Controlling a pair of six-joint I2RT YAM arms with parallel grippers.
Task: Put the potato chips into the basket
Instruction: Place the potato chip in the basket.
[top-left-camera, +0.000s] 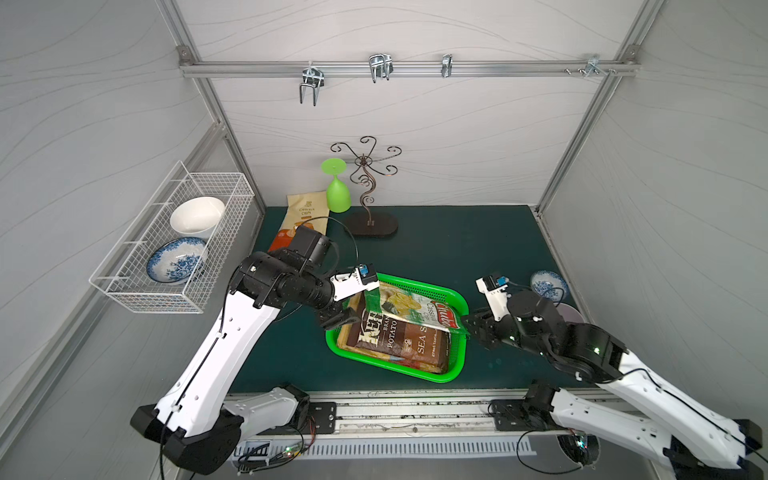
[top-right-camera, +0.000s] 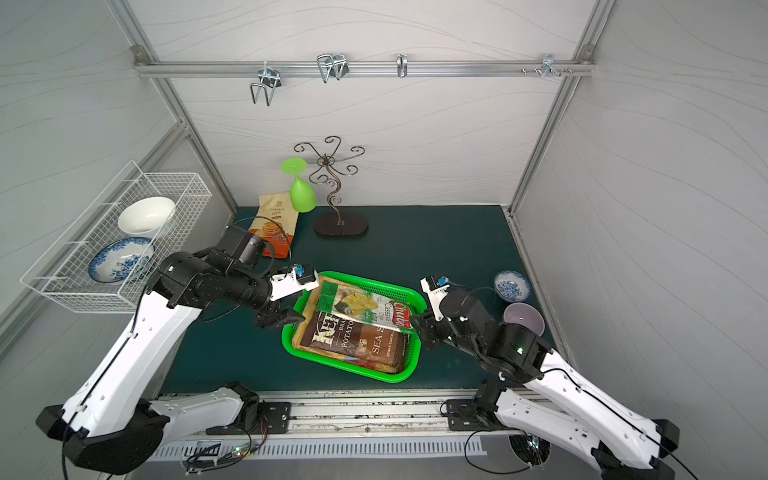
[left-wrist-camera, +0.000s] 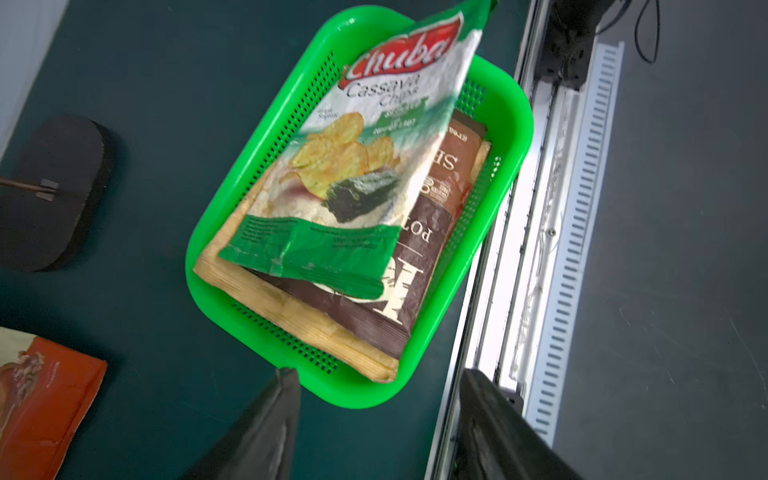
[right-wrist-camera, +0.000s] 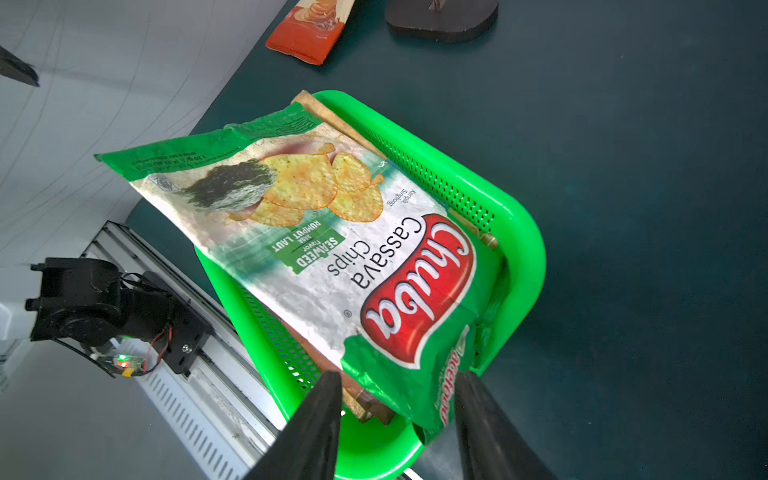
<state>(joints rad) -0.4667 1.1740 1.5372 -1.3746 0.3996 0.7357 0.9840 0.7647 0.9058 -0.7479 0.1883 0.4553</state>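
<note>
The green basket (top-left-camera: 415, 374) (top-right-camera: 353, 368) sits mid-table, front of centre. A brown Kettle bag (top-left-camera: 399, 338) (left-wrist-camera: 415, 282) lies in it on a tan bag (left-wrist-camera: 291, 311). A white-green Chuba bag (top-left-camera: 409, 305) (right-wrist-camera: 332, 249) rests slanted on top, its red-logo end over the right rim. My left gripper (top-left-camera: 345, 318) (left-wrist-camera: 378, 374) is open at the basket's left edge, holding nothing. My right gripper (top-left-camera: 471, 326) (right-wrist-camera: 399, 376) is open, and the Chuba bag's green end hangs loose between its fingers. A cream-orange Cassava bag (top-left-camera: 305, 214) (top-right-camera: 276, 224) lies at the back left.
A metal cup stand (top-left-camera: 372, 224) with a hanging green glass (top-left-camera: 337, 195) is at the back. A white wire rack (top-left-camera: 174, 237) holding bowls is mounted on the left wall. A small blue bowl (top-left-camera: 548, 284) and a purple bowl (top-right-camera: 523, 320) sit by my right arm.
</note>
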